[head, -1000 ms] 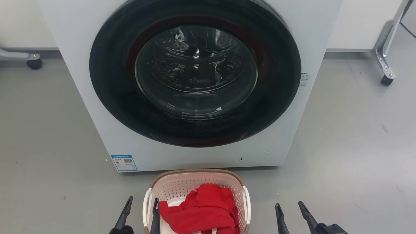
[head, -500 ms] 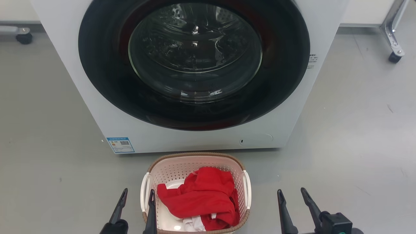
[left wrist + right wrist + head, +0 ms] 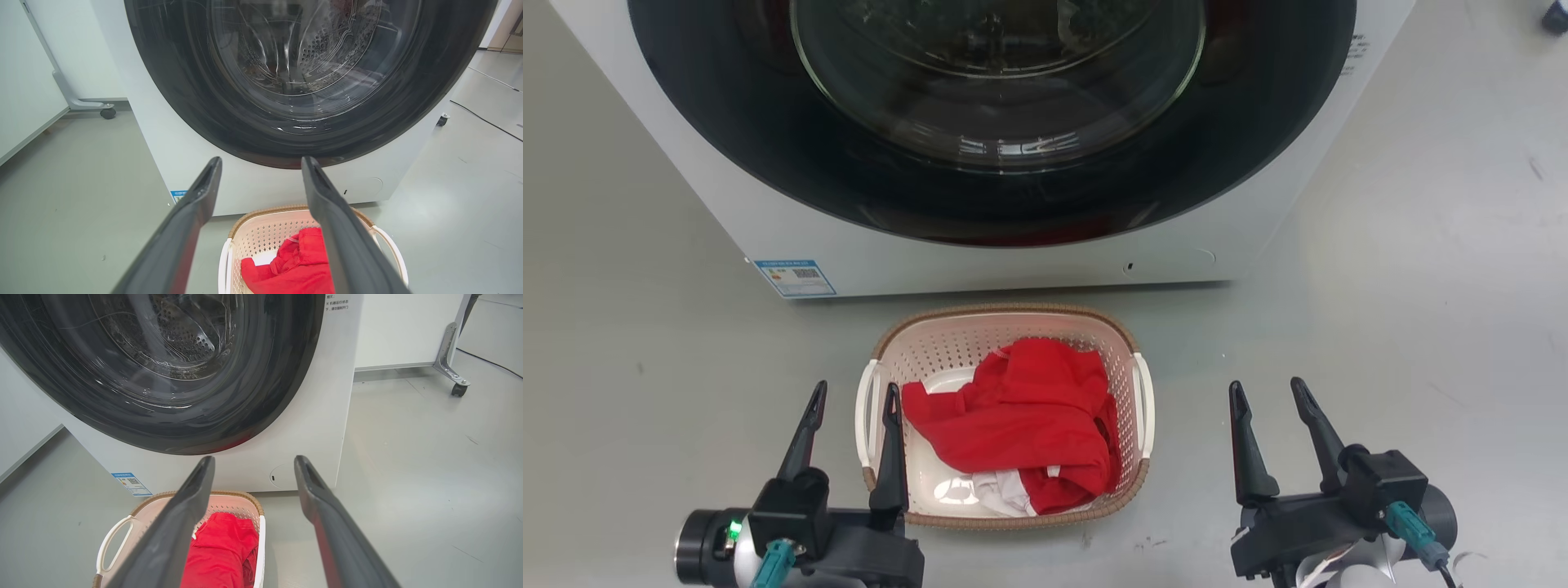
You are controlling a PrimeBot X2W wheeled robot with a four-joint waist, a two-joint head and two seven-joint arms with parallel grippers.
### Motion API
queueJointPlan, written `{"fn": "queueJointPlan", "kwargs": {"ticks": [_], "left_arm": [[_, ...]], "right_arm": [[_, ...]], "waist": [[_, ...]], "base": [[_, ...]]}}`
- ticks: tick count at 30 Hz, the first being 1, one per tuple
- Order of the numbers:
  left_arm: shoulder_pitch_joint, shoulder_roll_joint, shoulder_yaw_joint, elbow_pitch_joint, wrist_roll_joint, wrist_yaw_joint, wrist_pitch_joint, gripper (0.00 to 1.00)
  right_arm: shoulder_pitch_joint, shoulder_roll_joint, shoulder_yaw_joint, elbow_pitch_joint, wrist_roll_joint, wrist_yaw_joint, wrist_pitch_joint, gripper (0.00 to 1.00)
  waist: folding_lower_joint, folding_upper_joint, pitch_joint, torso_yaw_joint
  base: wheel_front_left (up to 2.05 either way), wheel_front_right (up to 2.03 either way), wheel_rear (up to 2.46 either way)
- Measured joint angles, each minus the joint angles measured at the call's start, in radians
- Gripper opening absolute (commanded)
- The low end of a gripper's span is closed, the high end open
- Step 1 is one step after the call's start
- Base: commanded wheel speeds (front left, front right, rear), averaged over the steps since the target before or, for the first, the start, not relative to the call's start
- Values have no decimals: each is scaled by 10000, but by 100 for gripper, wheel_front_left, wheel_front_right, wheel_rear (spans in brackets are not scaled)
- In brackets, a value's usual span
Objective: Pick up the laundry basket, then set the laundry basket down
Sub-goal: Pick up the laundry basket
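Well, my basket stands upright on the floor, just in front of the washer and close to its bottom edge. A red cloth fills most of it, and a bit of white cloth peeks out at the end near me.

My left end effector is open, with its two fingers spread apart like a V. It holds nothing. In the head view the basket's left handle sits in the gap between the fingers. One finger is out over the floor, and the other lies across the basket's left wall. I cannot tell if that finger touches the basket. In my left wrist view the fingers point at the washer's round door, with the basket low between them.

My right end effector is open about as wide, and it holds nothing too. It is over the floor, well apart from the basket's right handle.
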Motion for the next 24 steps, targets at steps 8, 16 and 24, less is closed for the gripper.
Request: {"fn": "queueJointPlan", "kwargs": {"ticks": [8, 16, 24], "left_arm": [[-933, -17, 207, 322, 84, 0, 0, 100], [-1931, -10, 324, 805, 176, 0, -2, 100], [-2990, 27, 522, 1593, 182, 0, -33, 100]], "right_arm": [[-1051, -10, 2, 387, 0, 0, -31, 100], [-2084, -33, 4, 807, 117, 0, -42, 100], [-3114, -52, 25, 1390, 351, 0, -44, 100]], "waist": [[1, 0, 1154, -65], [0, 1, 2338, -124], [0, 1, 3539, -155]], "base": [[0, 0, 0], [0, 0, 0], [0, 0, 0]]}}
